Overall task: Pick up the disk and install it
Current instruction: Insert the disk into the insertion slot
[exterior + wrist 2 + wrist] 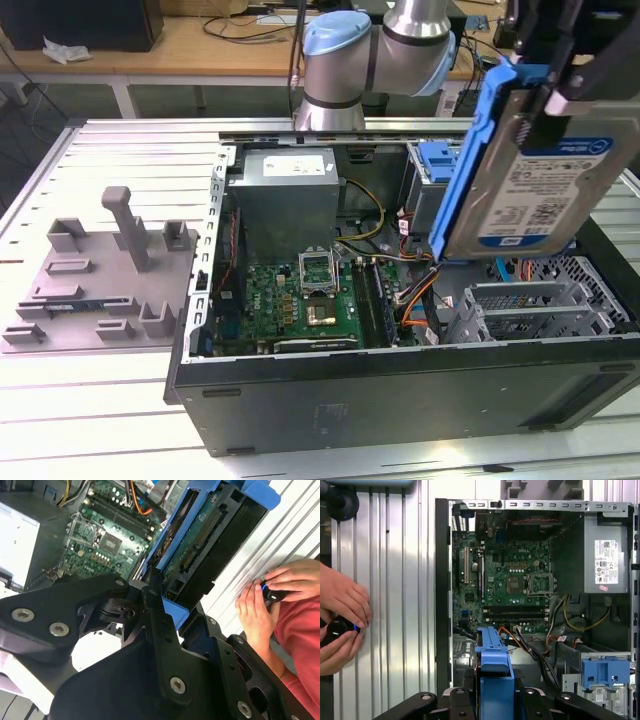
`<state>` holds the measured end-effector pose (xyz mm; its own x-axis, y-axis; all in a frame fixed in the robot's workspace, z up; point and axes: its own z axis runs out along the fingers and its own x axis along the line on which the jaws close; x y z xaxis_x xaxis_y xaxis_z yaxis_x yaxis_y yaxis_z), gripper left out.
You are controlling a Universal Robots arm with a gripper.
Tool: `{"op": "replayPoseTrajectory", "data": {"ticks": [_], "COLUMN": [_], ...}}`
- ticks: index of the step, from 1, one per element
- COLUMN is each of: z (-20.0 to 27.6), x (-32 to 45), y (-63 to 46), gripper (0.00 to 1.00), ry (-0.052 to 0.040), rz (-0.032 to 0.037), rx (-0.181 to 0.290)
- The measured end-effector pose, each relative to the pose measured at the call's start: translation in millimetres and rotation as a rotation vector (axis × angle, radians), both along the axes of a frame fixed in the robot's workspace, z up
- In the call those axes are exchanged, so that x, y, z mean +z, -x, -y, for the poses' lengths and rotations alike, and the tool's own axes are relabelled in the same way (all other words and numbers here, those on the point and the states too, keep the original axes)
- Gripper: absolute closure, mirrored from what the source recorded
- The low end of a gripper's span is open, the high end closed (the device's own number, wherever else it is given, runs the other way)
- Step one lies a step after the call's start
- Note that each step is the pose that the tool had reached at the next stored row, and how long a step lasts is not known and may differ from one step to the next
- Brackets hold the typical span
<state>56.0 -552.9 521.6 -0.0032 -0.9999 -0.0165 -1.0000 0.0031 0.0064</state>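
The gripper [565, 88], clamped on the disk [530, 175], holds it on edge above the open computer case [400, 405] at the exterior view's right, long axis near-vertical, label facing near.

The disk [535, 185] and the power supply [592, 555] bear no legible print

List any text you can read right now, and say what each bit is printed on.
Label on the disk, held in the pincer: barcodes and small print, too blurred to read.
Sticker on the power supply: print too small to read.
Markings on the motherboard: "DELL"; the rest too small to read.
No other text can be quoted with confidence.
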Motion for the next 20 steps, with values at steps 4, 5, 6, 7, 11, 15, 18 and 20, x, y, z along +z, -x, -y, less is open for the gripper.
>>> {"op": "replayPoseTrajectory", "data": {"ticks": [4, 5, 6, 7, 11, 15, 18, 20], "z": [1.4, 1.7, 2.0, 2.6, 3.5, 4.2, 4.6, 4.8], "x": [-0.3, -0.4, -0.5, -0.8, -2.3, -3.8, -5.2, -6.0], "y": [-11.6, -14.0, -16.5, -20.7, -29.9, -38.0, -44.4, -48.1], "gripper": [0.64, 0.64, 0.64, 0.64, 0.64, 0.64, 0.64, 0.64], "ry": [0.0000, -0.0001, -0.0001, -0.0001, 0.0000, -0.0001, -0.0001, 0.0000], "rz": [0.0000, 0.0000, 0.0000, 0.0000, 0.0000, 0.0000, 0.0000, 0.0000], "rx": [0.000, 0.000, 0.000, 0.000, 0.000, 0.000, 0.000, 0.000]}}
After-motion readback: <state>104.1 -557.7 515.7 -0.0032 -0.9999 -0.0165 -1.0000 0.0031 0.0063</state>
